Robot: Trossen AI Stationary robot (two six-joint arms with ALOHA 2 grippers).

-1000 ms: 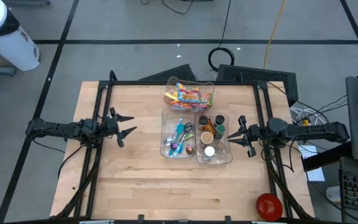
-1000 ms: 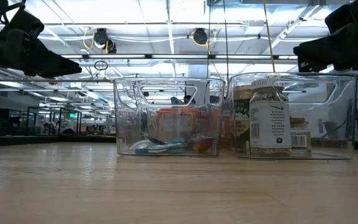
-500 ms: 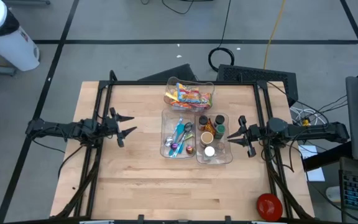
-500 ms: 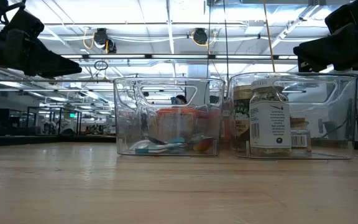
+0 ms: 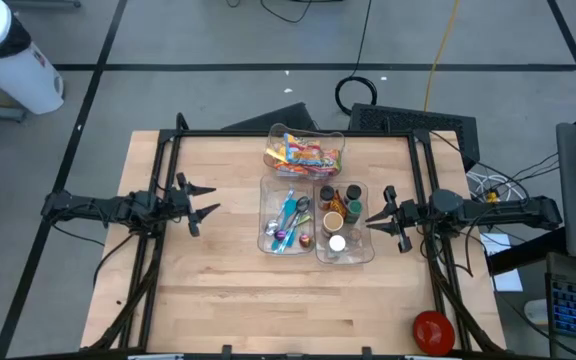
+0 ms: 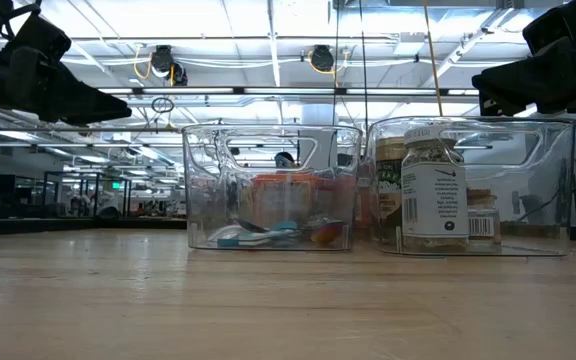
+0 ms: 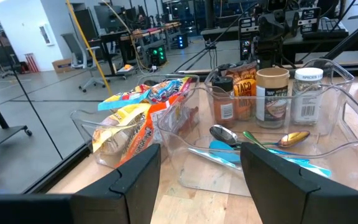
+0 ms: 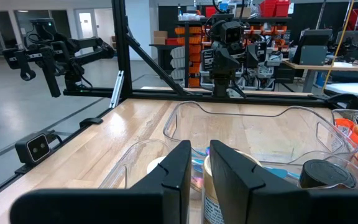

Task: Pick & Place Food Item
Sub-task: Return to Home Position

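Noodle packs lie heaped in the transparent bin at the far edge of the desk, while the left gripper hangs over the desk's left side with fingers spread and the right gripper hangs over its right side with fingers pressed nearly together.

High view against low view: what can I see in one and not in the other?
Only the high view gives a clear look into the top bin of noodle packs, and shows the red round object at the near right corner of the table. Only the low view shows the ceiling lights and the printed label on a jar. Both show the spoon bin, the jar bin beside it, and the left hand and right hand held above the table at either side.
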